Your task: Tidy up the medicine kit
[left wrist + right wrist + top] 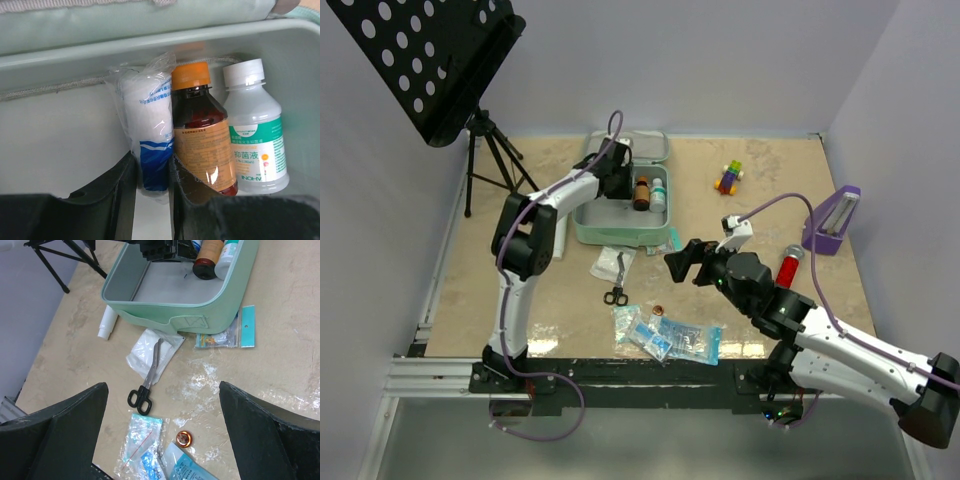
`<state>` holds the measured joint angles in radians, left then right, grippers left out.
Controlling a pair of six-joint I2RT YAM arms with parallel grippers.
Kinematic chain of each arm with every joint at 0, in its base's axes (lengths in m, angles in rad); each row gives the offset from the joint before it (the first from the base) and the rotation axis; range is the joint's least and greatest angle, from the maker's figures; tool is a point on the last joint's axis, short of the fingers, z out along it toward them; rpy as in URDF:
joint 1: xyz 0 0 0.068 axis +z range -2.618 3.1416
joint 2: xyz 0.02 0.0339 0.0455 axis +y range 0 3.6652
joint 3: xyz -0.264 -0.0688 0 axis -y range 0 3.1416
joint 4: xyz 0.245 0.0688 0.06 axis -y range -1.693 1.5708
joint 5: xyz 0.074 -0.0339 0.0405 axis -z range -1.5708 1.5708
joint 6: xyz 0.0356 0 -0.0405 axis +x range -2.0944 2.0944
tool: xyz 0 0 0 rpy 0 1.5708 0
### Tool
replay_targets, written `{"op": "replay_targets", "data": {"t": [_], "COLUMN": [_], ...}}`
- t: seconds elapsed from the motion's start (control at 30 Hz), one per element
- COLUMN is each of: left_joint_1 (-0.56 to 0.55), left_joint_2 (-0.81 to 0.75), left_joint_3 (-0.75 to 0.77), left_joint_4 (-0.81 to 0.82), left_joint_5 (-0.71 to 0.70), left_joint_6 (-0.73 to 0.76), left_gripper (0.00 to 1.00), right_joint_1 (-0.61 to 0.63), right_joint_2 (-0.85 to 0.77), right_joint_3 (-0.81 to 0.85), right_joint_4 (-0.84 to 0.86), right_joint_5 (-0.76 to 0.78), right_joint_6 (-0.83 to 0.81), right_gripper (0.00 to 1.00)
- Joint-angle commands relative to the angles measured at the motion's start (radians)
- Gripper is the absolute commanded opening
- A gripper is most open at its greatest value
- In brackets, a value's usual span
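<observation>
The medicine kit [608,218] lay open at the far middle of the table [770,190]. Inside it the left gripper [152,167] was clamped on a wrapped gauze roll [147,110] beside the amber bottle [202,135], so packing looked under way and letting go seemed next. Only the left wrist view showed that grip; the right gripper [162,387] hung spread wide near the scissors [148,375].

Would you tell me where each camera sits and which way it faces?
Top external: above and behind, looking down on the table; left arm and right arm show.
Left wrist: above the medicine kit, facing the gauze roll in the left claw.
Right wrist: above the table, facing scissors; open right claw frames them.
Shared: all show the brown bottle.
</observation>
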<state>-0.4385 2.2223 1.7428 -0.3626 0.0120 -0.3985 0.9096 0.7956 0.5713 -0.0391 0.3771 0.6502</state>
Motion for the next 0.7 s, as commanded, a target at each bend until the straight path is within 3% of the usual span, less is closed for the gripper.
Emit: {"op": "replay_targets", "data": {"t": [0.0,0.07,0.27,0.37,0.67], "left_joint_1": [0.006,0.007,0.006,0.007,0.006], "left_joint_2": [0.019,0.019,-0.004,-0.033,-0.222], "left_joint_3": [0.041,0.038,0.029,0.020,-0.057], "left_joint_4": [-0.019,-0.024,-0.019,-0.013,-0.015], "left_joint_5": [0.060,0.060,0.072,0.072,0.036], "left_joint_6": [0.017,0.012,0.006,0.006,0.007], "left_gripper": [0.27,0.29,0.63,0.74,0.86], "right_joint_1": [0.002,0.002,0.002,0.003,0.002], "right_joint_2": [0.004,0.004,0.008,0.005,-0.009], "right_joint_3": [0.024,0.024,0.022,0.022,0.022], "right_joint_4": [0.056,0.061,0.059,0.054,0.041], "right_joint_5": [-0.006,-0.010,-0.012,-0.012,-0.001], "right_joint_6": [-0.014,-0.011,-0.003,-0.003,0.003], "right_gripper": [0.98,0.98,0.98,0.98,0.98]}}
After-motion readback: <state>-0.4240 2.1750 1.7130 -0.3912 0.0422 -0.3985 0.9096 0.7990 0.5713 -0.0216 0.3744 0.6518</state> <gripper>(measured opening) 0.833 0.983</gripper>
